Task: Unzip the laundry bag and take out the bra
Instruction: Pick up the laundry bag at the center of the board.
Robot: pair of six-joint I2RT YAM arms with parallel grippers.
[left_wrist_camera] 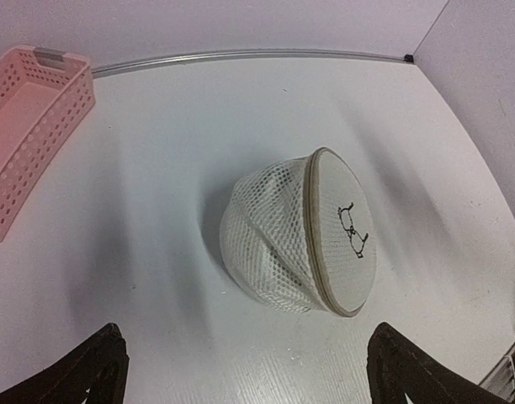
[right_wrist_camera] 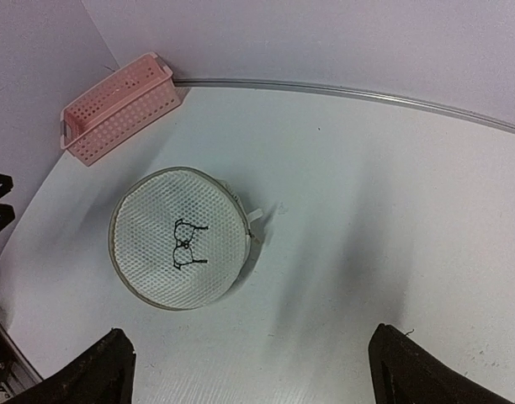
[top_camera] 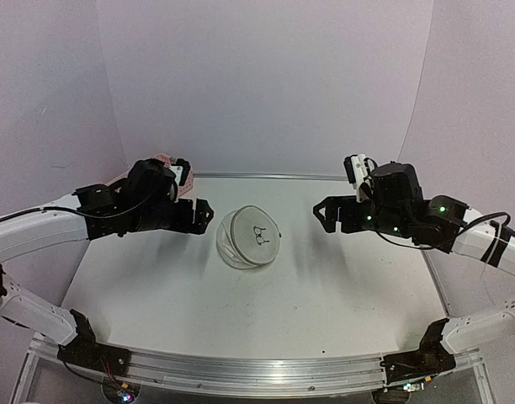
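At your far left, the pink basket (left_wrist_camera: pixel 30 118) sits near the back corner. Your left gripper (top_camera: pixel 204 216) hangs spread and empty just left of the laundry bag (top_camera: pixel 249 237), which rests tilted at the middle of the worktop (top_camera: pixel 342 295) with 1 logo face up. Your right gripper (top_camera: pixel 323 215), also spread and empty, hovers to its right, apart.
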